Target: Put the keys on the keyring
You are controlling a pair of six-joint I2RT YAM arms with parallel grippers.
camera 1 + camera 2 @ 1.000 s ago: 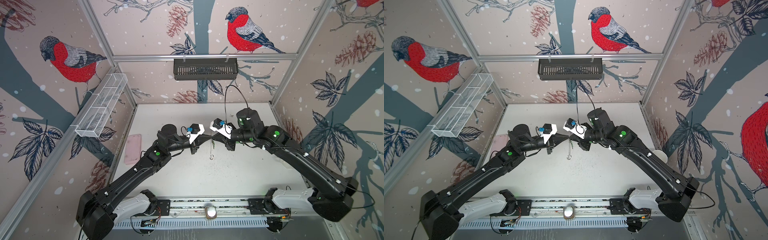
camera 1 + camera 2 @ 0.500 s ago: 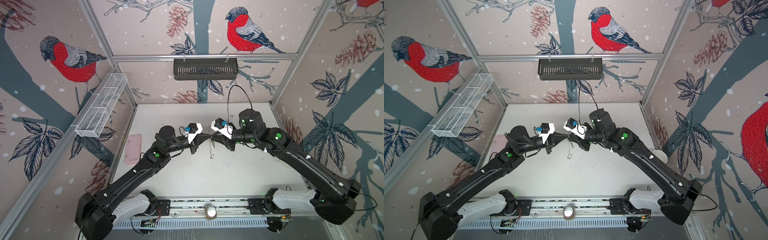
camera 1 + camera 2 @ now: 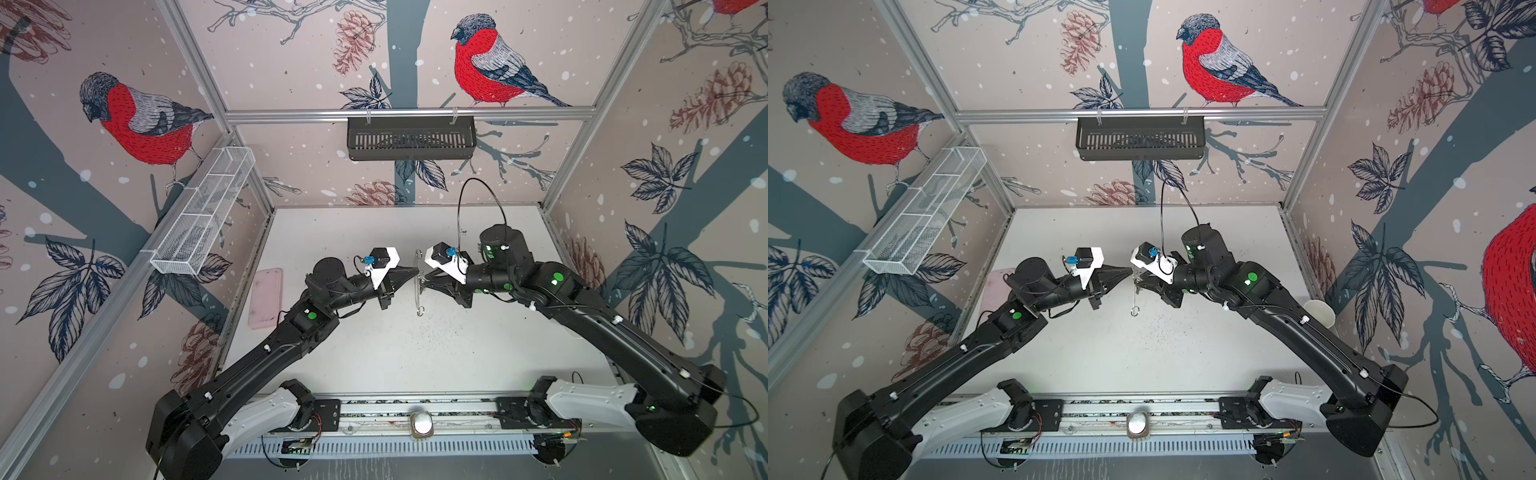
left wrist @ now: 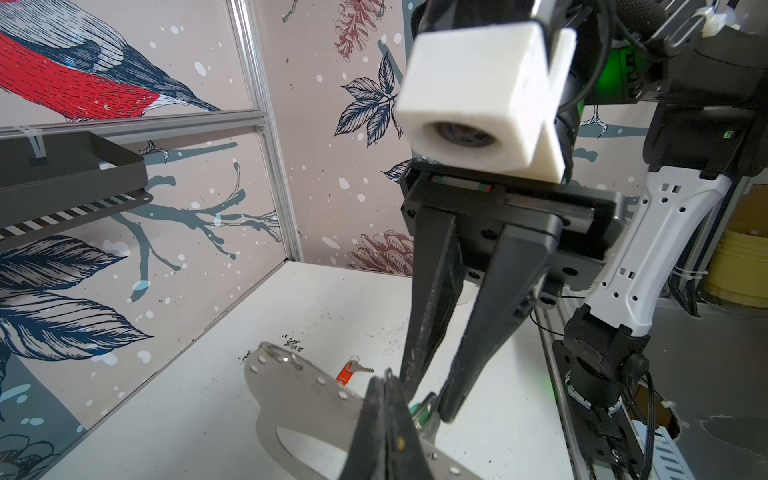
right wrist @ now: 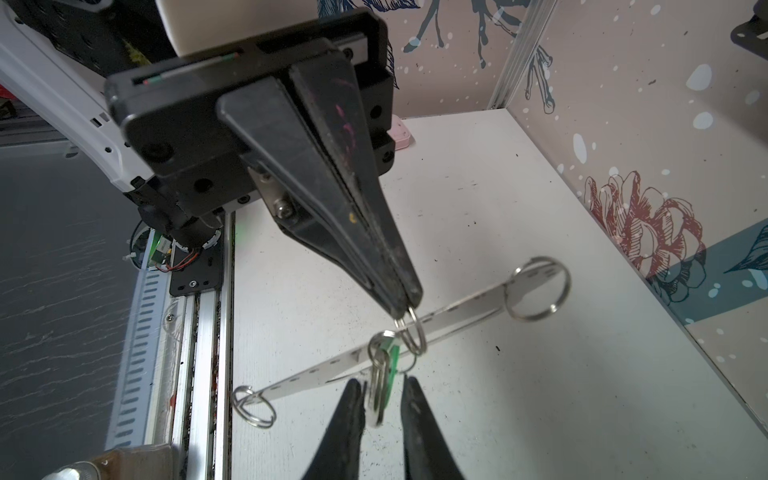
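The keyring (image 4: 299, 399), a flat grey plate with edge holes, hangs in the air and shows edge-on in both top views (image 3: 419, 286) (image 3: 1134, 297). My left gripper (image 4: 386, 415) (image 3: 415, 272) is shut on one of its small metal rings (image 5: 411, 330). The green-tagged key (image 5: 384, 374) dangles from a ring at the plate. It sits between the slightly parted fingers of my right gripper (image 5: 382, 401) (image 3: 424, 279), which is open. The red-orange-tagged key (image 4: 347, 372) lies on the white table beyond the plate. Larger rings (image 5: 536, 289) hang at the plate's ends.
A pink case (image 3: 266, 297) lies by the left wall. A paper cup (image 3: 1320, 311) stands at the right edge. A black basket (image 3: 411, 137) hangs on the back rail and a wire basket (image 3: 203, 212) on the left wall.
My right gripper's fingers have parted a little around the green-tagged key. Both arms stay almost where they were, and the left gripper keeps its hold.
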